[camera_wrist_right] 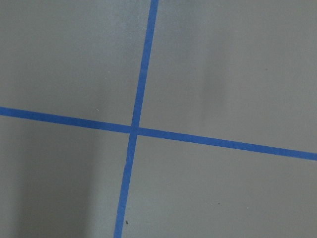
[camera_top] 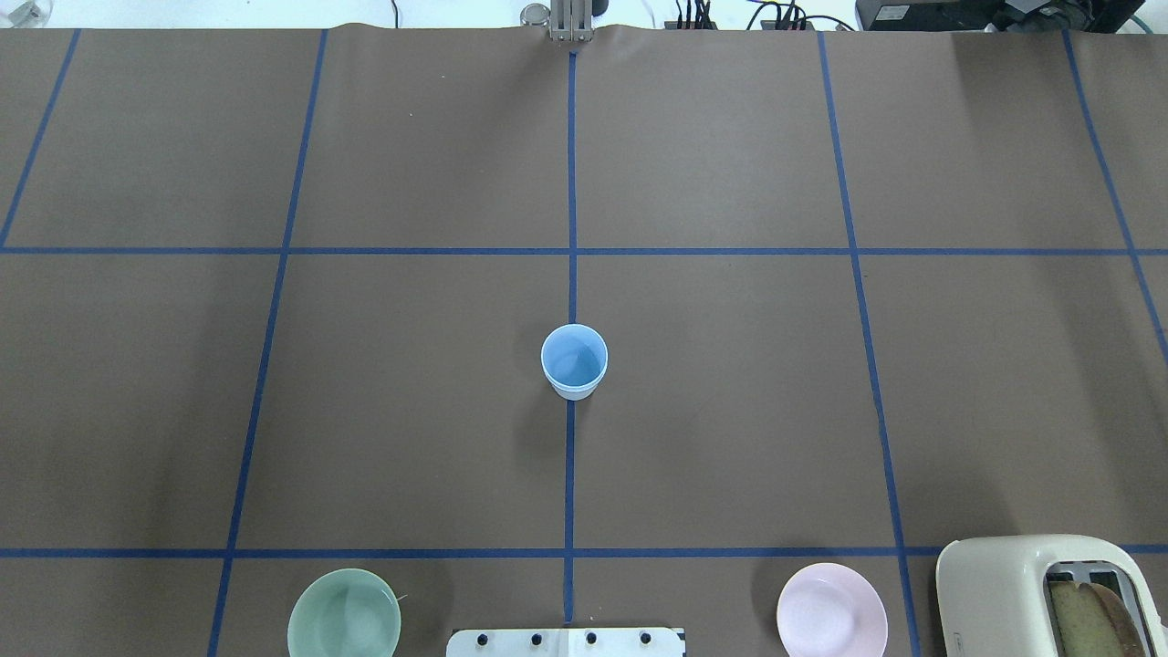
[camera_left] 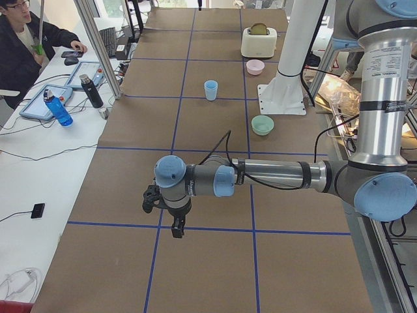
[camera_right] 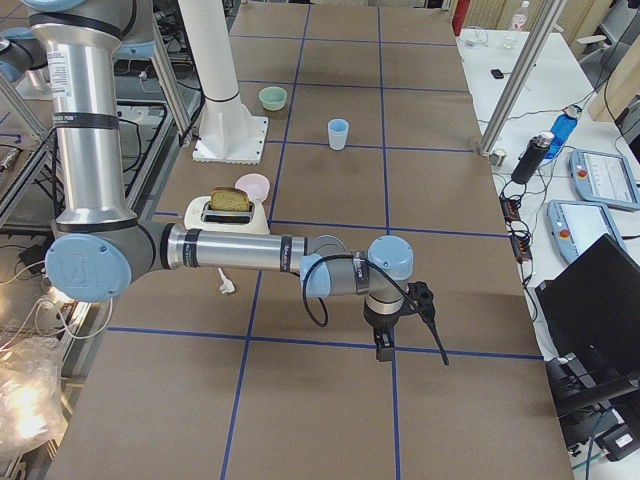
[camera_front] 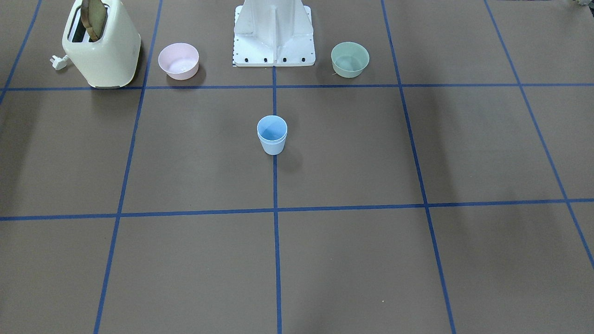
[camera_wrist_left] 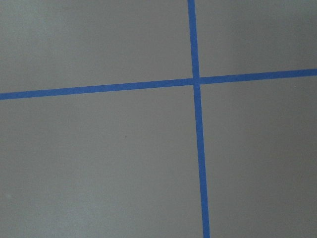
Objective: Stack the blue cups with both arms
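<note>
The blue cups (camera_front: 272, 134) stand upright in the middle of the table, one nested inside the other, on the centre tape line; they also show in the overhead view (camera_top: 574, 362). No arm is near them. My left gripper (camera_left: 177, 228) shows only in the exterior left view, low over the table far from the cups (camera_left: 210, 90); it is open. My right gripper (camera_right: 384, 348) shows only in the exterior right view, far from the cups (camera_right: 338, 133); it is open too. Both wrist views show only brown table and blue tape.
A cream toaster (camera_front: 100, 44) with a bread slice, a pink bowl (camera_front: 178, 61) and a mint-green bowl (camera_front: 350, 59) flank the white base pedestal (camera_front: 274, 32). An operator (camera_left: 26, 45) sits at a side desk with tablets and bottles.
</note>
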Available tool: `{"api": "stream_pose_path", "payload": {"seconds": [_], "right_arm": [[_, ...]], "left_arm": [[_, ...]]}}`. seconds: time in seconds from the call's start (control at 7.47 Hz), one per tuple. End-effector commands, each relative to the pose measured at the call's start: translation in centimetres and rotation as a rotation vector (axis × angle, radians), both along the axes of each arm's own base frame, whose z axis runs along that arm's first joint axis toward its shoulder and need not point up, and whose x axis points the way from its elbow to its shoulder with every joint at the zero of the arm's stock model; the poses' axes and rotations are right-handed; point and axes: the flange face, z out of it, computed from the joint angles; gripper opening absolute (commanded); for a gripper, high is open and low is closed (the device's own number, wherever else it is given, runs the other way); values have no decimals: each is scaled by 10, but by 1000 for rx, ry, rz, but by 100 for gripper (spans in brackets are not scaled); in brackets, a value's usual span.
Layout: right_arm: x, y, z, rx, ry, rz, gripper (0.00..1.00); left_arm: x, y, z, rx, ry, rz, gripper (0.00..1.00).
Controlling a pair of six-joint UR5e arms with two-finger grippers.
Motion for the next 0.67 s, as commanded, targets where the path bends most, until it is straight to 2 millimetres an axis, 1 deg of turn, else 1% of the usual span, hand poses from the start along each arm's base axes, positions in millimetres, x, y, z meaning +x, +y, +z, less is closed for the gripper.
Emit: {"api": "stream_pose_path", "payload": {"seconds": [0.0,0.27,0.4,0.54], "right_arm": [[0,0,0,3,-1,0,100],[0,0,0,4,-1,0,100],[0,1,1,3,-1,0,100],[0,1,0,4,-1,0,100]], "left_arm": [[0,1,2,-5,0,-1,99],[-1,1,2,-5,0,-2,99],[0,8,7,-13,0,1,99],[0,9,6,-12,1,1,99]]}}
